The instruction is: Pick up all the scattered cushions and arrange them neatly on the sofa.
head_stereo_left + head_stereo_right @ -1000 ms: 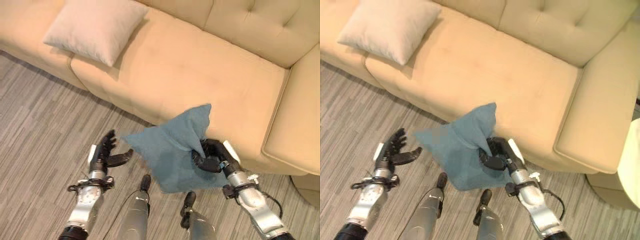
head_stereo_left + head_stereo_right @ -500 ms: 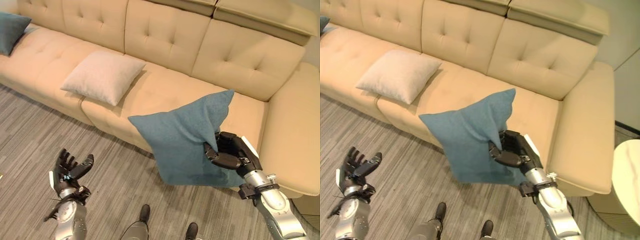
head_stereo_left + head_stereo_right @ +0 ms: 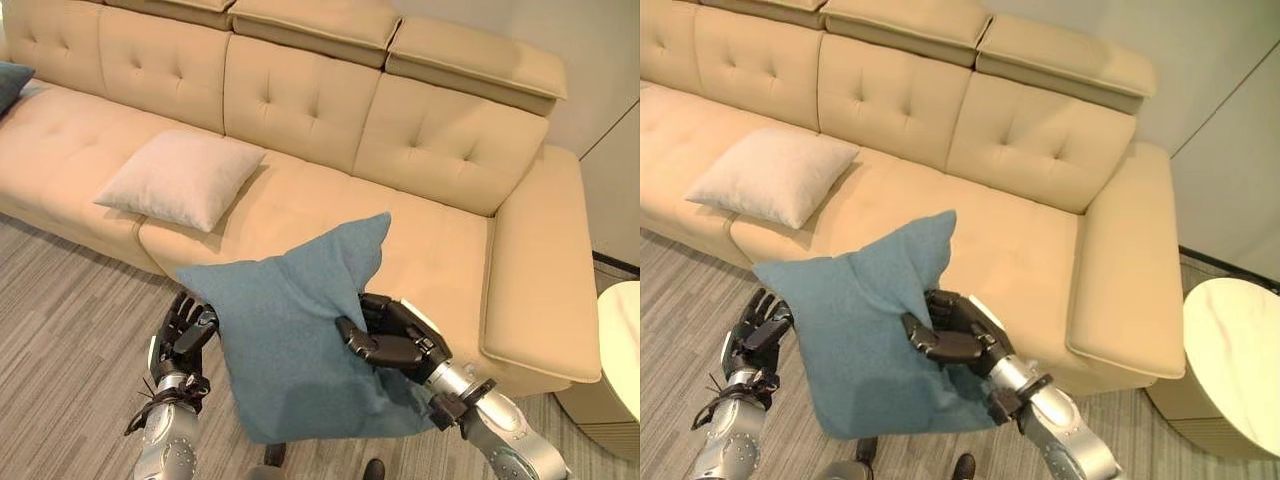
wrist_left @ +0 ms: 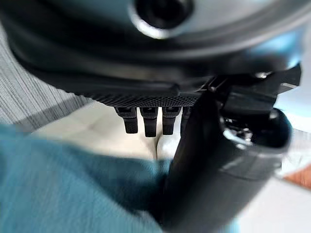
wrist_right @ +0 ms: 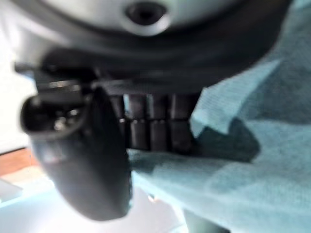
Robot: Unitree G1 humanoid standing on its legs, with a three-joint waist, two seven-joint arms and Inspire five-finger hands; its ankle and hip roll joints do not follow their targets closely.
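Our left robot hand (image 3: 183, 325) has risen beside the blue cushion (image 3: 290, 340), fingers spread; our right robot hand (image 3: 390, 338) keeps pinching its fabric. We should steady it two-handed, then carry it onto the sofa (image 3: 440, 240) beyond.

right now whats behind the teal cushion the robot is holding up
Behind the teal cushion, held by the right hand, lie the beige sofa seat front and some striped floor. Whatever sits on that covered stretch is hidden.
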